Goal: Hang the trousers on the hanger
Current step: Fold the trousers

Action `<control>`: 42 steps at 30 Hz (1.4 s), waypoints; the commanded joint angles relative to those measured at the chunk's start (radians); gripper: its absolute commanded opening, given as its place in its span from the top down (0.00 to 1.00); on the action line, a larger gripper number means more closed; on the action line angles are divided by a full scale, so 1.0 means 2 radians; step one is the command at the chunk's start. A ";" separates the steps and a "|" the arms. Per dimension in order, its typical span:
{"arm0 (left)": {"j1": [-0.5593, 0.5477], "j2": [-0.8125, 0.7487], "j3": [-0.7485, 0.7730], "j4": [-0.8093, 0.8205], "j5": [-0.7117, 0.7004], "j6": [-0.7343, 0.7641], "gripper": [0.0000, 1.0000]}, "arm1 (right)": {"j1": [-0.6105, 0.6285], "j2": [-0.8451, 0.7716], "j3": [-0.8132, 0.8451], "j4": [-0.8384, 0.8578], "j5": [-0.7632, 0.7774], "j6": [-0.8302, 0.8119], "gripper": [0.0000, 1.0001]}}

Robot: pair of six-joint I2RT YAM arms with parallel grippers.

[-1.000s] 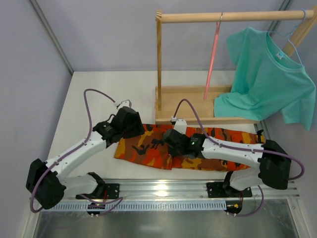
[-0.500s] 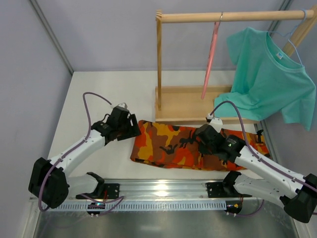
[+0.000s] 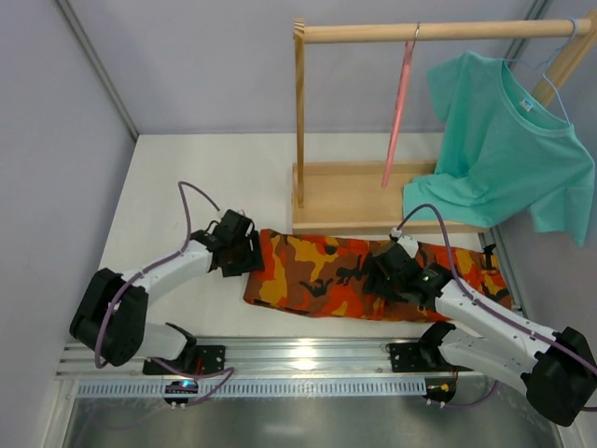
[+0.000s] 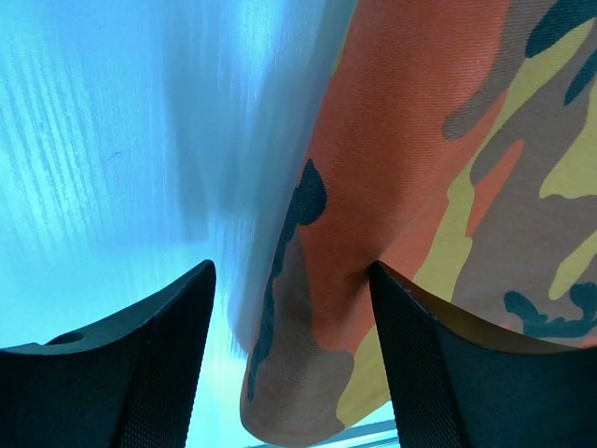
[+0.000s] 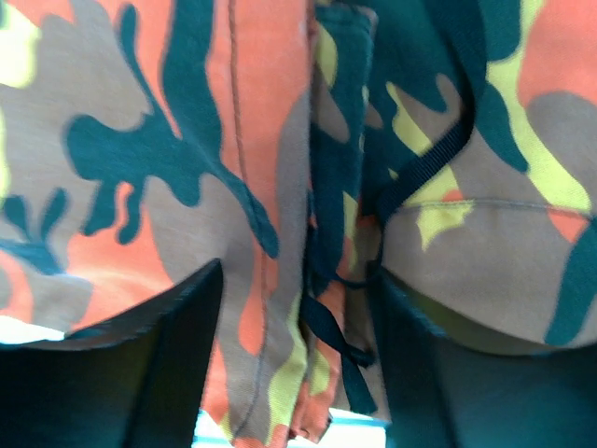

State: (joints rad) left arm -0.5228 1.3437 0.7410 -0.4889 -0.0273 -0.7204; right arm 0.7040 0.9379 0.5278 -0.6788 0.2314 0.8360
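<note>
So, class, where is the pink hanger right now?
In the top view the hanger hangs from the wooden rail at upper right, just left of the teal T-shirt.

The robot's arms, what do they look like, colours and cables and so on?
Both the left arm and right arm have white shells between bulky black joints. A thin purple-grey cable loops off each wrist. The jaws are black with finely textured faces.
</note>
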 commanded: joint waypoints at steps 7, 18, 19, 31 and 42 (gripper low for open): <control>0.002 0.055 0.005 0.023 0.017 0.014 0.48 | -0.031 -0.059 -0.041 0.072 -0.053 -0.017 0.26; 0.050 0.090 0.078 -0.085 -0.135 0.027 0.99 | -0.030 -0.071 -0.069 0.167 -0.109 -0.015 0.19; 0.051 0.089 0.080 -0.089 -0.142 0.029 1.00 | -0.030 -0.067 -0.073 0.191 -0.127 -0.011 0.18; 0.064 0.064 0.068 -0.091 -0.147 0.024 1.00 | 0.032 -0.026 -0.082 0.265 -0.080 0.031 0.20; 0.064 0.059 0.062 -0.087 -0.143 0.022 1.00 | 0.074 0.019 -0.073 0.275 -0.043 0.076 0.21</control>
State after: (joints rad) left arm -0.4026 1.4960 0.8711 -0.6556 -0.2661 -0.6765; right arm 0.8288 0.9539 0.3660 -0.1806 0.0914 0.9470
